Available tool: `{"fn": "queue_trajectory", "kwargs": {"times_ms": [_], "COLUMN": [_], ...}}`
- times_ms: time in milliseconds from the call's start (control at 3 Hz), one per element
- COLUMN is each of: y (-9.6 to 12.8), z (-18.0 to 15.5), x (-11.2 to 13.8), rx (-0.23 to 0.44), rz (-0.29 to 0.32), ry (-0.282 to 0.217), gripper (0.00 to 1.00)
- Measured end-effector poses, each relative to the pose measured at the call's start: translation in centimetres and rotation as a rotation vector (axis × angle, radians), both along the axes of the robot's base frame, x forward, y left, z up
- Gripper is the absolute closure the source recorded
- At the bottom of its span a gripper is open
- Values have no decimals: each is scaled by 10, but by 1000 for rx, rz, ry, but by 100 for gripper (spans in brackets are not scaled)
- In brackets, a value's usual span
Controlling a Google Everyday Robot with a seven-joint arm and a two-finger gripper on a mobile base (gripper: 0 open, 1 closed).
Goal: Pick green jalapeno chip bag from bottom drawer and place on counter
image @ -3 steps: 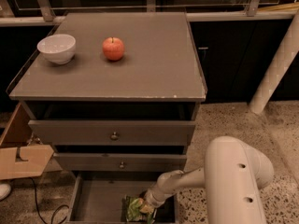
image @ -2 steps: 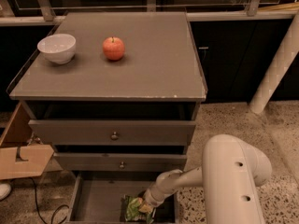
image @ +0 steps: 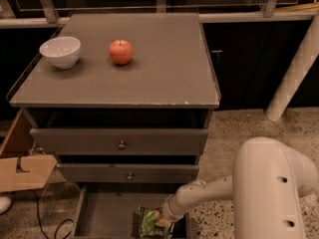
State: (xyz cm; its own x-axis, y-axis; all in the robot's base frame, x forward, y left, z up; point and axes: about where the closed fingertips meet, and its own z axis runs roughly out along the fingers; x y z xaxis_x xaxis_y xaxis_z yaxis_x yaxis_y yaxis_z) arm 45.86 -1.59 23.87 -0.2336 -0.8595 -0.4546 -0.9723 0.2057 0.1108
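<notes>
The green jalapeno chip bag (image: 151, 221) hangs crumpled from my gripper, just off the floor of the open bottom drawer (image: 107, 214), near its right side. My gripper (image: 162, 218) reaches down into the drawer from the right on the white arm and holds the bag's right edge. Its tip is hidden behind the bag and the arm's wrist. The counter (image: 164, 68) is the broad grey top of the cabinet above.
A white bowl (image: 60, 51) and a red apple (image: 121, 51) stand on the counter's back left. Two shut drawers with round knobs (image: 121, 145) sit above the open one. A cardboard box (image: 20, 168) and a cable lie at the left. A white post (image: 294, 73) slants at the right.
The arm has shifted slightly up and right over the bag inside the bottom drawer. The bag has moved slightly right with the gripper.
</notes>
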Motion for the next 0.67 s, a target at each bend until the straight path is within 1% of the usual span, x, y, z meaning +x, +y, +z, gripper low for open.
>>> {"fn": "queue_trajectory", "kwargs": {"times_ms": [333, 667], "y": [-14, -15], "z": [33, 40], "x": [-1, -2], "rx": [-7, -8], "rz": [-8, -4], "ry": [-56, -66], "gripper": [100, 100]}}
